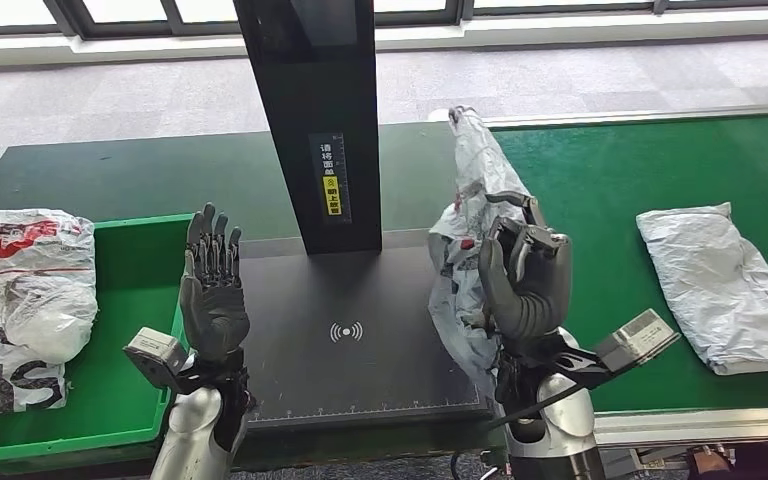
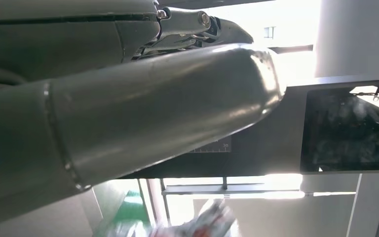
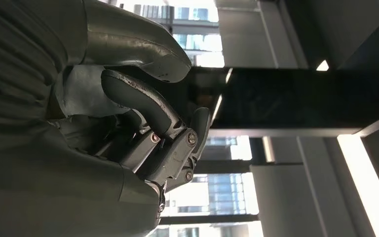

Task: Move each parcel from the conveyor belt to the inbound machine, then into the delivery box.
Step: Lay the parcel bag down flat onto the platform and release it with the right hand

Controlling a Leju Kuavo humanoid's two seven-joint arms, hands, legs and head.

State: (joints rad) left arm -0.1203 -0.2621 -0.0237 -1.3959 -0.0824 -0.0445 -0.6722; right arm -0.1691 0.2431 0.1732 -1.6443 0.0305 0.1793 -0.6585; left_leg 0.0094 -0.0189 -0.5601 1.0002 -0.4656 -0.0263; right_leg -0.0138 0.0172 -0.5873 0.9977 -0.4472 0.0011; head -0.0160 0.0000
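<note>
Crinkled grey plastic parcel [image 1: 470, 215], soft and creased, held upright in the right hand [image 1: 522, 282], fingers curled round its middle; the bag's top stands tall above the hand, lower end hangs past the palm beside the right edge of the flat matte black inbound machine plate [image 1: 360, 370]. Right wrist view: dark fingers [image 3: 143, 106] and thick thumb wrapped over grey film. Glossy black upright post [image 1: 312, 110] just left of the hand. Left hand [image 1: 212, 290] raised, fingers straight and apart, holding nothing, over the plate's left edge. Beyond it, green plastic delivery box [image 1: 130, 400] with crumpled white-and-red printed bags [image 1: 20, 300]. Right of the holding hand, a second grey wrinkled parcel [image 1: 720, 285] lies flat on the green conveyor belt [image 1: 600, 180].
</note>
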